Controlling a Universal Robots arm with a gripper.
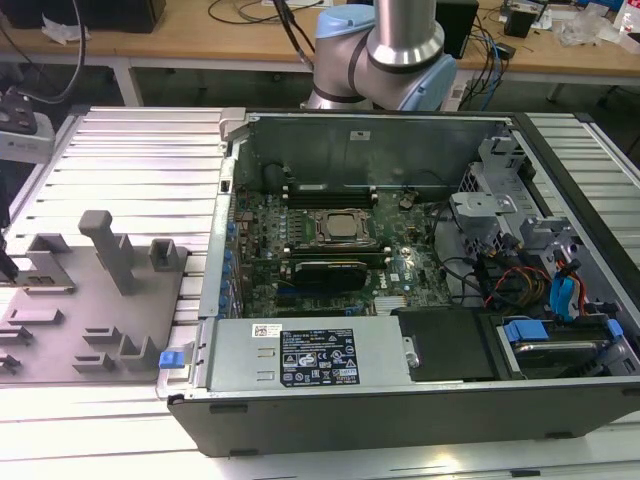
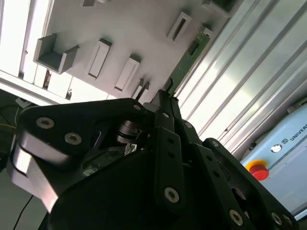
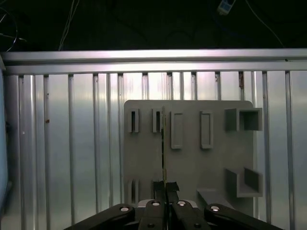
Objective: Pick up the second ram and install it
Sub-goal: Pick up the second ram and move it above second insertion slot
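Surface: ribbed aluminium table point(image 3: 57, 143), grey slotted plastic fixture plate point(image 3: 192, 165) | Item: second ram point(image 3: 164, 143), thin green circuit-board stick, edge-on over plate | Bearing: 12 o'clock from my black claw point(image 3: 166, 187), long axis 12–6 | Claw: narrow, apparently pinching its near end.

The arm point(image 1: 405, 25) is a smooth silver tube seated in rounded pale blue joint housings, with a darker grey ring where they meet. The gripper point(image 2: 165, 96) is matte black, made of flat angular link bars pinned by round silver screws, and it narrows to two slim black fingers point(image 3: 172, 188).
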